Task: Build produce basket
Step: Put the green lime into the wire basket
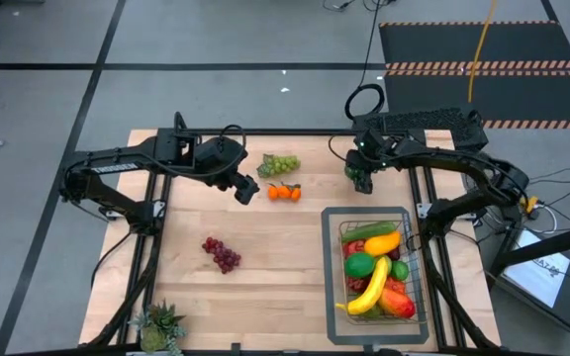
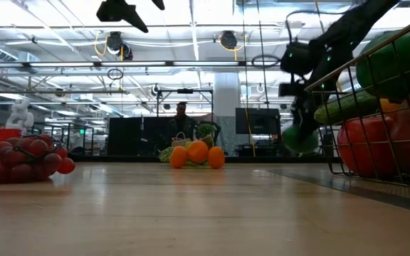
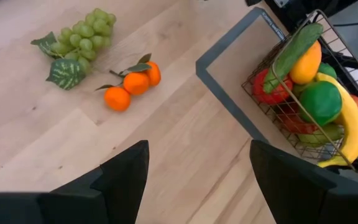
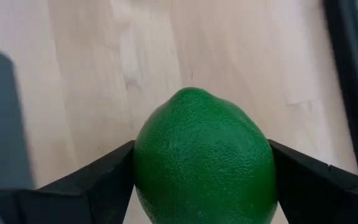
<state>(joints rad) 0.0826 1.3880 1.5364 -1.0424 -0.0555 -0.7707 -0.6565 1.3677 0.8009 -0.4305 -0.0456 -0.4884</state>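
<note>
A green lime (image 4: 204,155) sits between the fingers of my right gripper (image 1: 361,180), over the far part of the table beyond the basket. The dark wire basket (image 1: 411,287) stands on a flat grey tray (image 1: 332,297) at the near right. It holds a banana (image 1: 369,289), a cucumber (image 1: 369,230), a mango and other produce. Green grapes (image 1: 282,163), three oranges (image 1: 283,193) and red grapes (image 1: 222,253) lie on the wood. My left gripper (image 1: 246,189) hangs open in the air just left of the oranges, with nothing between its fingers. My right gripper pinches the lime by its two opposite sides (image 4: 143,163) between its two fingers (image 4: 104,177). The fingers slant down from the table's far side. In the low view the lime (image 2: 299,139) hangs just clear of the tabletop.
A pineapple with spiky green leaves stands at the near left corner. Bare wood lies between the red grapes and the tray. In the low view a person (image 2: 181,117) stands far behind the table.
</note>
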